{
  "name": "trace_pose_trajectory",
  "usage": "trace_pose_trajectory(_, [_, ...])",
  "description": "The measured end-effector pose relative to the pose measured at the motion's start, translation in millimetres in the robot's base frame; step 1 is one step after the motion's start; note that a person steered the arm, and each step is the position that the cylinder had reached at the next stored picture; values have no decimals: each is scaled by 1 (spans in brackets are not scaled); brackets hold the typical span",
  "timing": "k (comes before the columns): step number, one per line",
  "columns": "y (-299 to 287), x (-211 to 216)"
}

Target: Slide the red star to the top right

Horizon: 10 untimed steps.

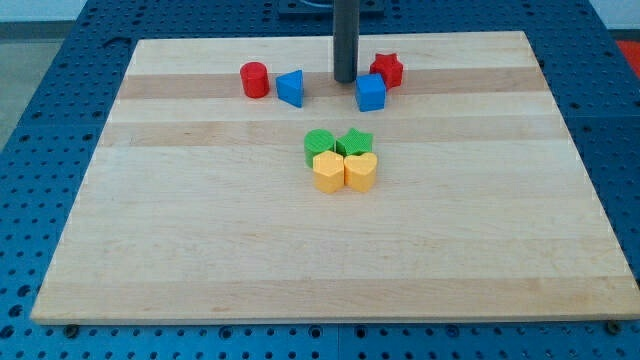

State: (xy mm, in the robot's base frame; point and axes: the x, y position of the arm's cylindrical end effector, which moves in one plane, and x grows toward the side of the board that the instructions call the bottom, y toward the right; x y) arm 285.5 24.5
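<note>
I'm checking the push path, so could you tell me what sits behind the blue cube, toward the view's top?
The red star sits just behind the blue cube, toward the view's top right, apparently touching it. The cube hides the star's lower left edge. My tip is just left of the cube.

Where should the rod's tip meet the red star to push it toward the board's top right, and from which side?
My tip should meet the red star on its lower-left points, coming from the view's left. The blue cube touches that side, between tip and star, so I would probably go around it first.

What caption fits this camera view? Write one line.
My tip rests left of the blue cube and red star.
</note>
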Motion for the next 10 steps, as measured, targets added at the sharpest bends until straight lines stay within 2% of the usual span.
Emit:
trace_pose_trajectory(2, [102, -7])
trace_pose_trajectory(3, [114, -3])
trace_pose_trajectory(5, [127, 48])
trace_pose_trajectory(6, [161, 41])
trace_pose_trajectory(8, [171, -10])
trace_pose_trajectory(10, [144, 20])
